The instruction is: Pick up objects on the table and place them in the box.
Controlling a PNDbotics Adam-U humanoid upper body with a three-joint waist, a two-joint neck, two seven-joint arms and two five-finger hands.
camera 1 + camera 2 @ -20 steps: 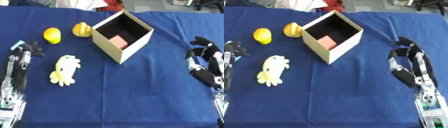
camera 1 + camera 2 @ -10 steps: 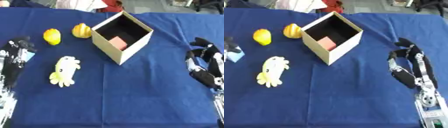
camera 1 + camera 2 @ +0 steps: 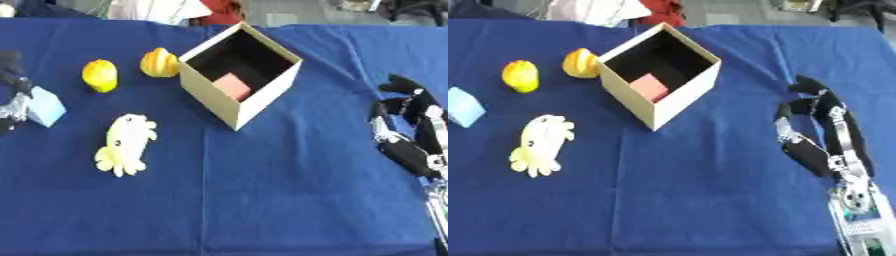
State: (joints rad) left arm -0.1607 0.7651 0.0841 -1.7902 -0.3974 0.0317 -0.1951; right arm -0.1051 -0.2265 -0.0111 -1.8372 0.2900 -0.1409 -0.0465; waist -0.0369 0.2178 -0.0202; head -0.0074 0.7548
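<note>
While the box (image 3: 240, 85) stands open near the middle of the blue cloth (image 3: 262, 200) with a pink block (image 3: 233, 86) already lying in its bottom, the thing nearest any fingers is a pale blue cube (image 3: 45, 107) at the far left edge, touching the left hand (image 3: 12, 102). Little of that hand shows, dark and partly cut off by the edge, and I cannot tell whether its fingers are closed on the cube or only resting against it. From there the box lies to the right and slightly farther away, so the left arm looks the natural one to carry it over. Just below the cube lies a flat, pale yellow soft toy (image 3: 125, 144) with stubby legs, its long axis running near to far. A smooth, rounded yellow fruit (image 3: 520, 76) and a ridged, croissant-like pastry sit beside the box's left wall. The box looks like stiff cardboard, cream outside and dark inside. The right hand (image 3: 811, 125) rests well apart at the right, fingers relaxed and holding nothing.
</note>
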